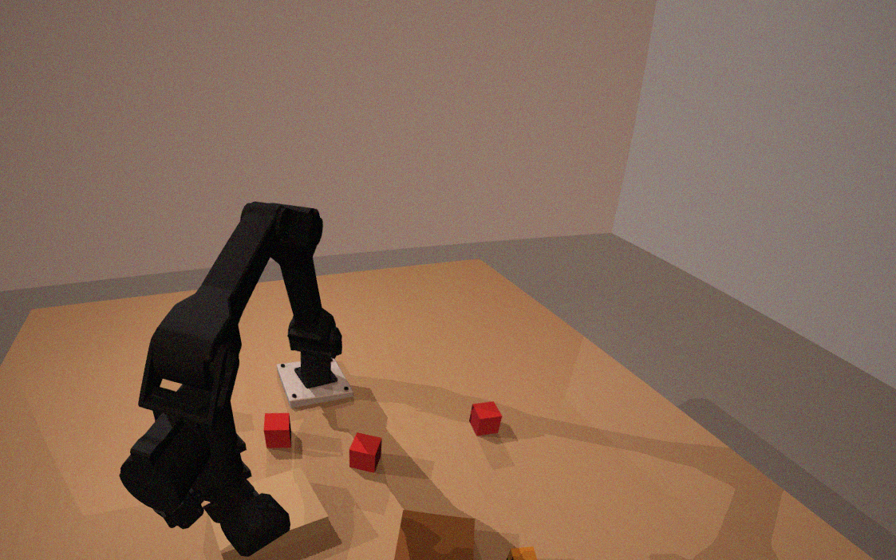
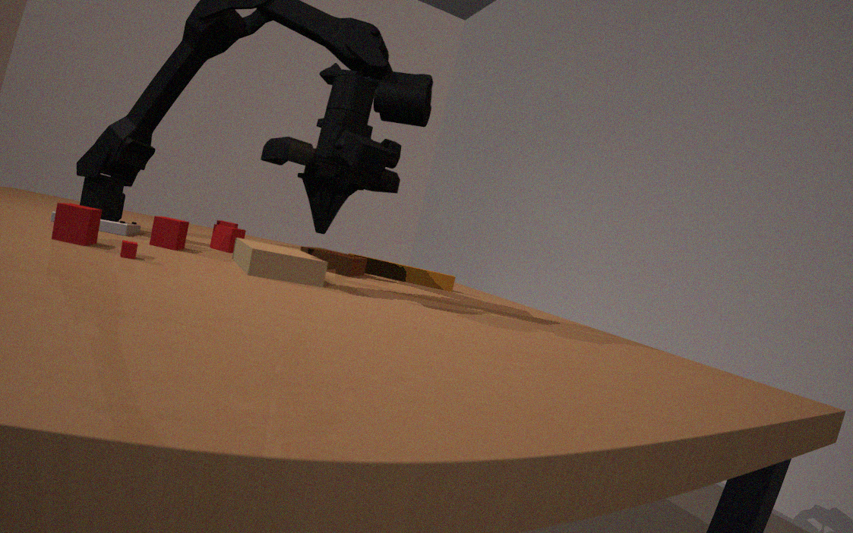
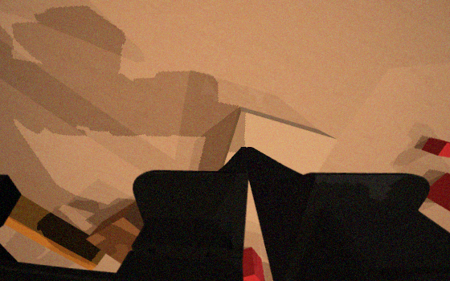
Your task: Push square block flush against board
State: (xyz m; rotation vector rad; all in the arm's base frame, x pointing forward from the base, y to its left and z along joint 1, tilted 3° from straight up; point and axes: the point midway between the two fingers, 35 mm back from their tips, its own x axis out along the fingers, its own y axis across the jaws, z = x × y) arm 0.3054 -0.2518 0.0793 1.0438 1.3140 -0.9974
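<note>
The flat brown square block (image 1: 436,534) (image 2: 344,262) (image 3: 113,234) lies at the near edge of the top view. The orange board (image 1: 522,554) (image 2: 428,277) (image 3: 41,239) lies right beside it. In the exterior view they sit in a row, end to end; I cannot tell whether they touch. My gripper (image 1: 245,546) (image 2: 321,229) (image 3: 246,152) is shut and empty. It points down and hangs above a tan box (image 2: 280,262) (image 3: 292,152), well to the side of the block and board and clear of the table (image 1: 576,334) (image 2: 283,370).
Three red cubes (image 1: 277,429) (image 1: 365,451) (image 1: 485,417) lie in front of the arm's white base plate (image 1: 294,395). The exterior view also shows a tiny red cube (image 2: 128,249). The arm hides part of the tan box in the top view.
</note>
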